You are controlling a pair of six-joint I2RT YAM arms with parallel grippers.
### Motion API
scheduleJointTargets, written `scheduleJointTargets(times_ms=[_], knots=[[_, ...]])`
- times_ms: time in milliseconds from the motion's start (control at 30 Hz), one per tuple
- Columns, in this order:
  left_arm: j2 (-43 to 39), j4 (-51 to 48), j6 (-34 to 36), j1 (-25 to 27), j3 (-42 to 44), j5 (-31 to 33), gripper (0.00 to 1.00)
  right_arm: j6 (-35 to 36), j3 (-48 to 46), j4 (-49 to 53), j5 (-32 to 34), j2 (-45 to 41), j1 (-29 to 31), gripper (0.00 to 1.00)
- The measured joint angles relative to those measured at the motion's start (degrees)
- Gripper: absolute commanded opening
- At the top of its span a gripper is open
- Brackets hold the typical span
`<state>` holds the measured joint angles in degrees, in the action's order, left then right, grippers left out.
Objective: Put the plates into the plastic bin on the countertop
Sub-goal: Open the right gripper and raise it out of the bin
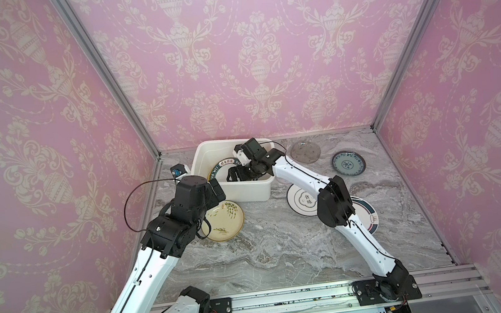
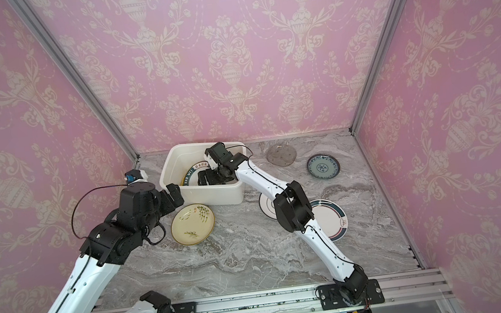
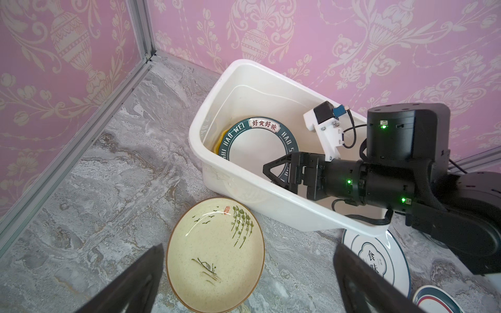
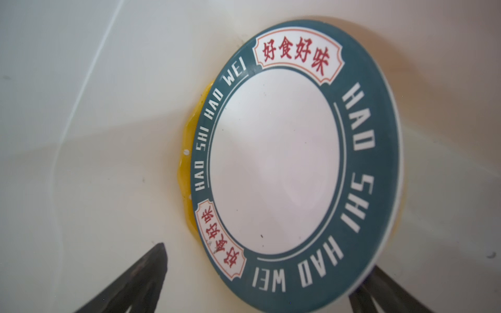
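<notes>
The left pincer [image 3: 249,246] hangs spread wide and empty over the cream plate [image 3: 215,254]. This is a shallow, speckled glazed dish with a brown rim and painted green sprigs, lying flat on the grey veined bench [image 1: 270,252] just beside the plastic bin [image 1: 247,193]. That stance looks set for taking the plate by its rim.

The bin, a deep white tub with rounded corners and glossy walls, stands near the back wall. Inside it a lettered plate [image 4: 273,160], white with a broad teal rim, lies on a yellow scalloped plate [image 4: 189,130]. The right pincer [image 4: 268,260] reaches down into the bin, spread either side of that plate's near edge and gripping nothing — the plate's weight seems to rest on the stack.

Further right, outside the bin on the bench, lie four more:
- a white plate with characters [image 1: 302,201]
- a band-rimmed plate [image 1: 365,214], partly under the arm
- a smoky glass plate [image 1: 305,152]
- a blue-patterned plate [image 1: 349,163]
</notes>
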<state>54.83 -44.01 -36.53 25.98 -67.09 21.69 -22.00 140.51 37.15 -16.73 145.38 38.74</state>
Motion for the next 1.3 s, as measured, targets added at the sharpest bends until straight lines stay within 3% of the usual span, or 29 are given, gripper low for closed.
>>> scheduleJointTargets(times_ms=[467,867,1067,1300], knots=[[-0.5,-0.4,1.8,-0.7,-1.9,-0.2,0.99,0.2,-1.0,2.0,-3.4,-9.1,0.7,1.00],[-14.0,3.3,3.8,-0.8,-2.0,-4.0,0.99,0.4,-28.5,1.4,0.3,-42.7,0.7,1.00],[-16.3,2.3,4.1,-0.8,-3.1,-11.0,0.99,-1.0,-38.4,3.1,5.2,-53.5,0.7,1.00],[-10.2,0.0,2.4,-0.8,-5.3,-24.3,0.99,-5.3,-49.5,7.7,8.6,-65.8,-4.6,1.00]])
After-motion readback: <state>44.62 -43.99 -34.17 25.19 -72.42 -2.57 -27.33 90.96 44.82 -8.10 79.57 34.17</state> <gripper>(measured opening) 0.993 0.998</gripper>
